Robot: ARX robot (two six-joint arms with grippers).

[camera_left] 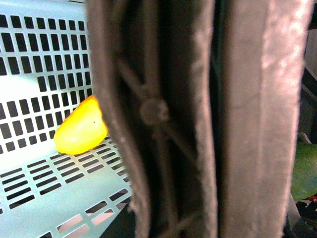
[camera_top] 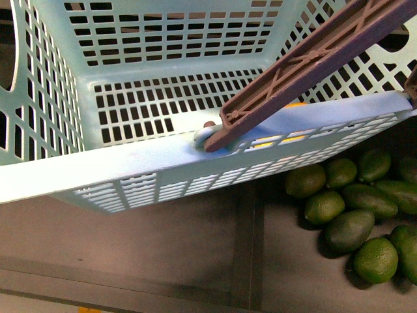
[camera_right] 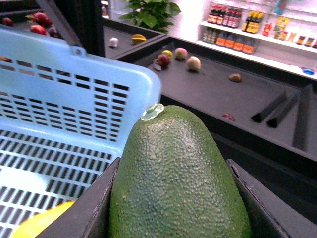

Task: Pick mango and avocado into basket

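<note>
Right claw [camera_right: 173, 164] is clamped on the avocado [camera_right: 181, 181], dark fingers [camera_right: 99, 206] pressing both flanks, the fruit held up by the corner rim of the basket [camera_right: 74, 49]. We can't tell if it is fully over the opening or outside the wall. The mango [camera_left: 79, 126] is already inside, lying on the slotted floor against a side wall; a yellow sliver of it also shows in the right wrist view. The left claw doesn't show, only the brown handle [camera_left: 163, 114] filling the left wrist view, so we can't tell its state. Main risk as we judge it: letting go too soon, so the avocado clips the rim and falls to the counter [camera_top: 163, 261]. Second: the basket sits tilted in the front view, so a dropped fruit may roll along the floor, knock the mango or bounce toward the low side. Third: the handle slants across the opening on the right and could catch the claw or deflect the fruit. Around: a heap of loose avocados [camera_top: 339, 212] on the counter below the basket, easy to confuse with the target if it falls there. Far off, scattered fruits [camera_right: 181, 53], a potted plant [camera_right: 148, 12] and a shelf of bottles [camera_right: 233, 17], none in the way.
</note>
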